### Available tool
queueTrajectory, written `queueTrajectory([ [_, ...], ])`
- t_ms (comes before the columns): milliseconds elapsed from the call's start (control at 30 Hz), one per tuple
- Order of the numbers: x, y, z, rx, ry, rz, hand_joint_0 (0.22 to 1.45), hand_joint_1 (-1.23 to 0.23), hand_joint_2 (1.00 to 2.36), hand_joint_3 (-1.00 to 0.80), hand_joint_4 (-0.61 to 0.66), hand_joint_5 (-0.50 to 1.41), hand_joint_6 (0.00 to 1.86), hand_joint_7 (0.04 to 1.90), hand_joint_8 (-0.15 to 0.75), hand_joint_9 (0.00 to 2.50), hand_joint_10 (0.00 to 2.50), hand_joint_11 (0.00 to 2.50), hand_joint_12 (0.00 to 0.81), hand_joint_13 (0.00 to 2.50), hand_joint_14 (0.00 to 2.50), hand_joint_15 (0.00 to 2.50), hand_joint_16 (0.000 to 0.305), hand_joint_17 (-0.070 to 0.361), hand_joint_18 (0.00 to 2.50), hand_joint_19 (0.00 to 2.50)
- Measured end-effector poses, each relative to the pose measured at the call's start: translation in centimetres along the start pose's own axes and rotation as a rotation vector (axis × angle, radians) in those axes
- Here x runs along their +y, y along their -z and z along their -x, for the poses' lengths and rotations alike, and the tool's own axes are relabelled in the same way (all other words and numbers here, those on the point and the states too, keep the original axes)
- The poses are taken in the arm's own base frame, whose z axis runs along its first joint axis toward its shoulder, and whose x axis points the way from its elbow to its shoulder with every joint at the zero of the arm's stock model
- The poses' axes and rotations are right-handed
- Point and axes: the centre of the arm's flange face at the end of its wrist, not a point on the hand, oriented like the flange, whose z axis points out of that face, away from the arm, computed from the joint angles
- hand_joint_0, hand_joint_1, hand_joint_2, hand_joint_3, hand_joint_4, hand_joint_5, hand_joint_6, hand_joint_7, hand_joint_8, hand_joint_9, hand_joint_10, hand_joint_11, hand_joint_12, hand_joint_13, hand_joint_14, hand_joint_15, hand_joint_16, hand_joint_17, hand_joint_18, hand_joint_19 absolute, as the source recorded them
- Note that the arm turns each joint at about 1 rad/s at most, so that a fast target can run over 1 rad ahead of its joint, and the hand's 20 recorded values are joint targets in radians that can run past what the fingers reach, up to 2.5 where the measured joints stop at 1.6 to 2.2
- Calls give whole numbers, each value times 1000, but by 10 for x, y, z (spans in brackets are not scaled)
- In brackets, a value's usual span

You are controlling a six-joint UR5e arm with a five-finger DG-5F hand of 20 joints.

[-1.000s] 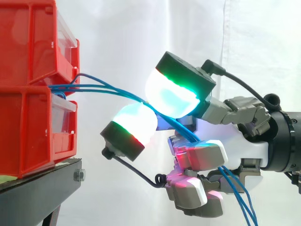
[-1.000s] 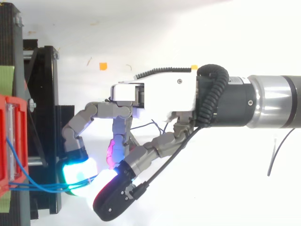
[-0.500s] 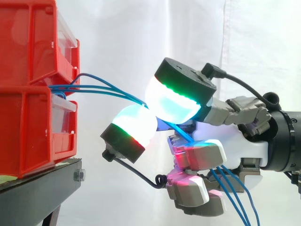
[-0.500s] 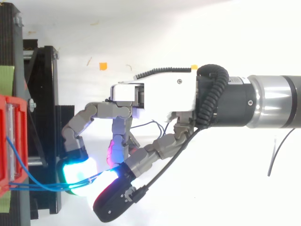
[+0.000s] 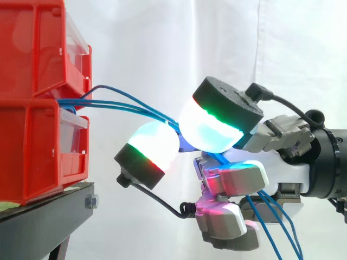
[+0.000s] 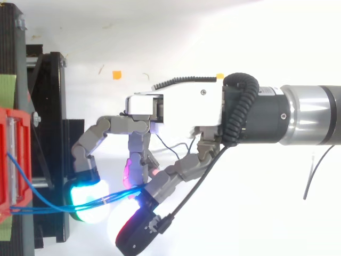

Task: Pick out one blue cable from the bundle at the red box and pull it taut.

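Starting at the hand [image 5: 271, 168]: curled, and closed round several blue cables [image 5: 116, 103] rather than one, with the strands threaded between the two big glowing fingertips [image 5: 209, 127] and on past the palm. Cannot tell from the side view whether clamped hard between those pads or merely cradled there. Below the palm, towards the lower right of that view, hanging down as slack tails. Outward from the pads, to the view's left: climbing gently in a narrow fan, bunched at the pads and a little spread farther off, as far as the seam between the upper and lower bins of the red box [image 5: 38, 146] on the black stand [image 5: 43, 216]. From above, lying almost straight from the box front to the hand [image 6: 176, 109], roughly parallel to the forearm, with one strand looping along the box face first. So: anchored at the box, on the side away from the wrist, long axis near level. Probably calls for shedding all but one strand, then drawing straight back away from the box. A soft bow in the span, so not yet taut. Risk of dragging the whole bundle along.
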Motion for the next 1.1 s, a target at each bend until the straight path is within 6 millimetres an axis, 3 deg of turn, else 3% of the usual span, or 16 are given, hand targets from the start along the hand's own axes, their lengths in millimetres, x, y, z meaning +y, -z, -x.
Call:
queueTrajectory([
  [233,0,0,0,4,0,0,450,-730,1000,-500,-1,-51,856,945,309,1613,26,778,400,1408,25,713,63,141,1337,966],
  [500,0,0,0,5,0,2,561,-528,1000,-500,-48,-52,848,978,286,1615,28,792,358,1386,25,741,53,119,1255,1022],
  [600,0,0,0,5,0,2,620,-588,1000,-500,-69,-51,846,1010,285,1612,26,819,354,1379,26,747,50,113,1230,1037],
  [767,0,0,0,5,0,2,636,-772,1014,-322,-33,-53,840,1143,293,1596,28,817,361,1372,27,749,51,114,1213,1038],
  [1100,0,0,0,4,0,3,714,-929,1017,-270,31,-76,896,1102,307,1516,27,827,374,1339,27,756,52,117,1183,1017],
])
